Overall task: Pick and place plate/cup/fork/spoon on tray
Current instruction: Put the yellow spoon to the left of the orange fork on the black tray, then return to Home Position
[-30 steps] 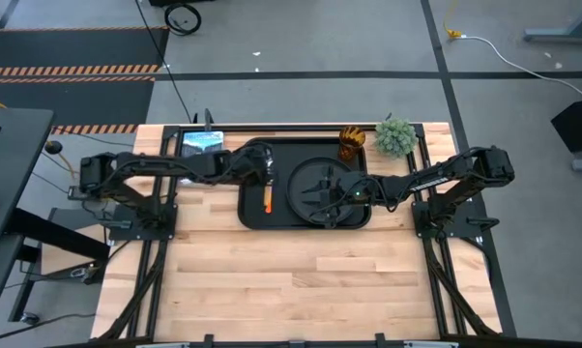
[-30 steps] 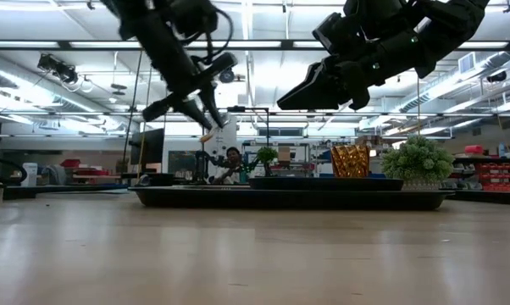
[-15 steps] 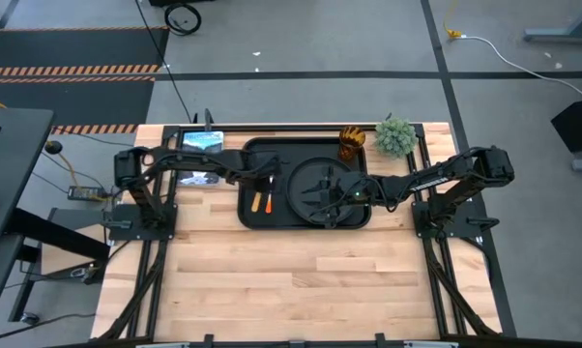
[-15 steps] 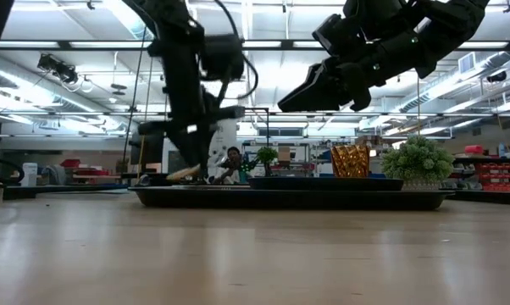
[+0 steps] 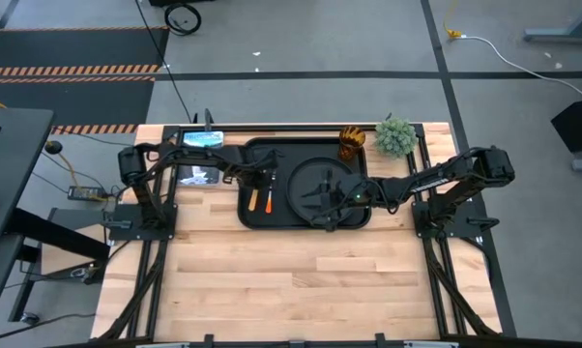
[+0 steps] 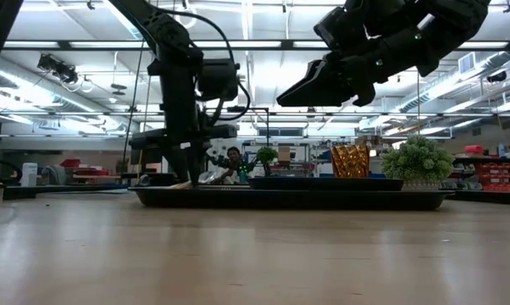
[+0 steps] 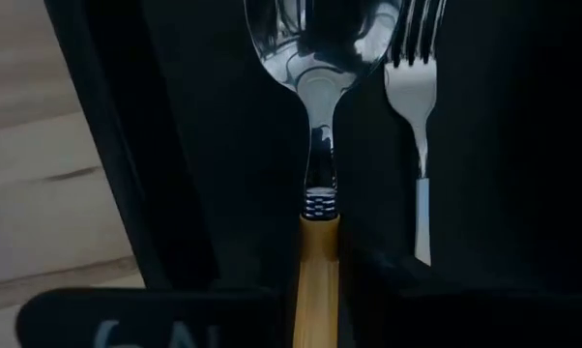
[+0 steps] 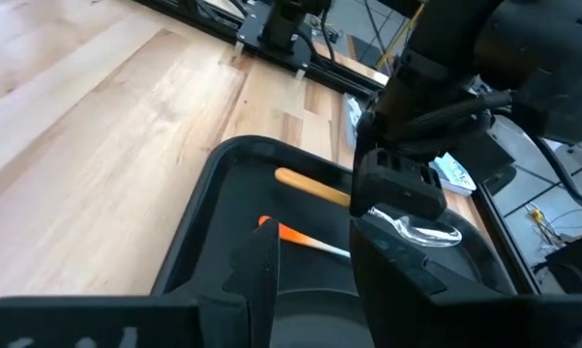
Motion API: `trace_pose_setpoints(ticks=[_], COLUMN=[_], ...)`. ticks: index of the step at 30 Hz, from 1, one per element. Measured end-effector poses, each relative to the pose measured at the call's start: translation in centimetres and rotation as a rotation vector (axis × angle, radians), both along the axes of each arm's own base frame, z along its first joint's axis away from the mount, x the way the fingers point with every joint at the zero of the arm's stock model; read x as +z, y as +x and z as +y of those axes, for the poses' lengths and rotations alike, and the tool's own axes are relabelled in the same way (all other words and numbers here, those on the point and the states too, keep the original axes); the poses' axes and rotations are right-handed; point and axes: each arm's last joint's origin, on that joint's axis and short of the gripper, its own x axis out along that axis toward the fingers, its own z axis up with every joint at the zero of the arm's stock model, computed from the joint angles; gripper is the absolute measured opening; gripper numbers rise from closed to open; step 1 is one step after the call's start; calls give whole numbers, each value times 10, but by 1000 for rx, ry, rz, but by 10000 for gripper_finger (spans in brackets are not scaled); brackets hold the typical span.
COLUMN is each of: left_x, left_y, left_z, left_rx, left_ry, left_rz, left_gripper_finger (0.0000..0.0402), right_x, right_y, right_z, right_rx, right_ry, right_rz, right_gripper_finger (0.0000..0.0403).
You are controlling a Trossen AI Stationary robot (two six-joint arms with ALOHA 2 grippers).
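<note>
The black tray [image 5: 243, 208] lies at the table's far middle with the round black plate [image 5: 305, 172] on its right part. My left gripper [image 5: 260, 181] is low over the tray's left part, shut on the spoon [image 7: 315, 58]. The fork [image 7: 417, 97] lies flat on the tray floor beside the spoon. My right gripper [image 8: 315, 280] hovers open and empty above the plate, well clear of it in the low view [image 6: 293, 95]. The amber cup [image 5: 352, 142] stands in the tray's far right corner. My left gripper pinches the spoon's yellow-orange handle [image 7: 317, 271] between its two fingers, just behind the neck. The fingers come from above, pointing down, and lie across the handle. The spoon lies about level, low in the tray beside the fork, and its handle end sticks out past the fingers [image 8: 305, 182].
A green fuzzy plant ball [image 5: 395, 136] stands on the table right of the cup. A flat blue-and-white packet [image 5: 202, 142] lies at the far left. Bare wood lies across the table's near half. A person [image 6: 232, 159] shows in the room behind.
My left gripper has gone down and a little toward the table's left edge with the spoon. The spoon was held high above the tray and is now low in the tray beside the fork.
</note>
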Motion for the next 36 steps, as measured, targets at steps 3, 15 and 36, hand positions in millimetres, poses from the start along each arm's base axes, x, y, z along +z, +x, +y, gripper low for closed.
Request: trace_pose_setpoints(ticks=[3,15,36], left_x=[0,0,77], left_y=[-1,0,-6], left_z=[2,2,-20], left_rx=[3,-53,-1027], left_ry=[-10,6,482], left_rz=[-2,-5,-90], left_gripper_finger=[68,133,141], right_x=[0,6,44], right_y=[0,-3,-46], right_z=[1,4,-60], right_rx=[3,7,-44], right_ry=[0,19,301], right_rz=[1,-17,-36], right_gripper_finger=[134,134,134])
